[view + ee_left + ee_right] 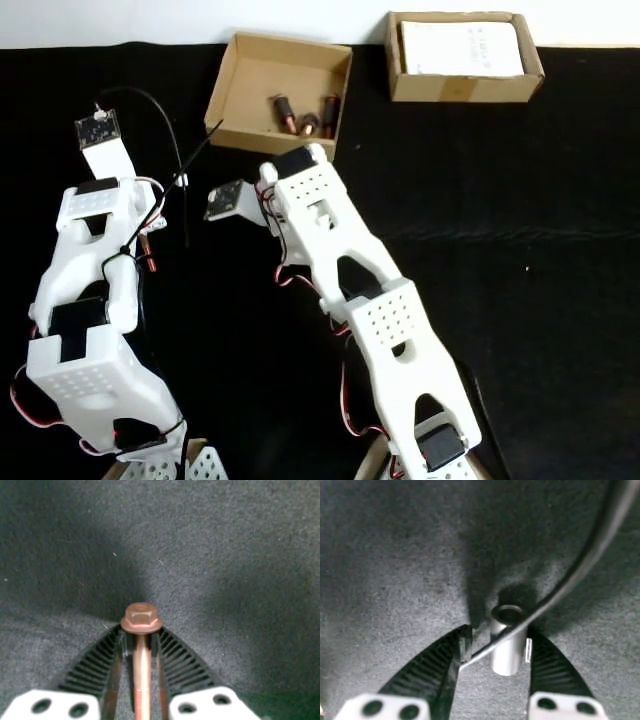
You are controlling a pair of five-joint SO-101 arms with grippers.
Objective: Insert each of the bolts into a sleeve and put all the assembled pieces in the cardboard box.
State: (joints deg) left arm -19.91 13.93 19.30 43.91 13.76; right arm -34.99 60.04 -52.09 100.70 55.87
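Gripping a bolt [142, 620] by the shank, left claw [141, 637] is closed on it at about 9 o'clock of the surface [520, 300]; hex head pokes past the tips, threaded end runs back toward the wrist. Right claw [497, 637] sits near centre with a sleeve [509, 647] inside its span, bore showing. Merely bracketed, not clamped. Risks, as judged: (1) the head leads, so the bolt as presented would not enter the bore. It probably needs turning round, and may slip during that. (2) A dark cable [580, 565] crosses right in front of the sleeve and could snag the bolt or nudge the sleeve off line. (3) As the sleeve is loose, a push from the bolt would tip it or skate it away. (4) Small bore: a slight angular error would jam the threads at the rim. Counts: bolt in hand 1; sleeve 1; claws 2. Cardboard box [232, 95] at 12 o'clock, open, 1, holding what look like 3 copper-coloured pieces [308, 122]; they overlap, so count approximate. Second box [460, 88] at 1 o'clock, 1, with 1 white sheet [462, 48].
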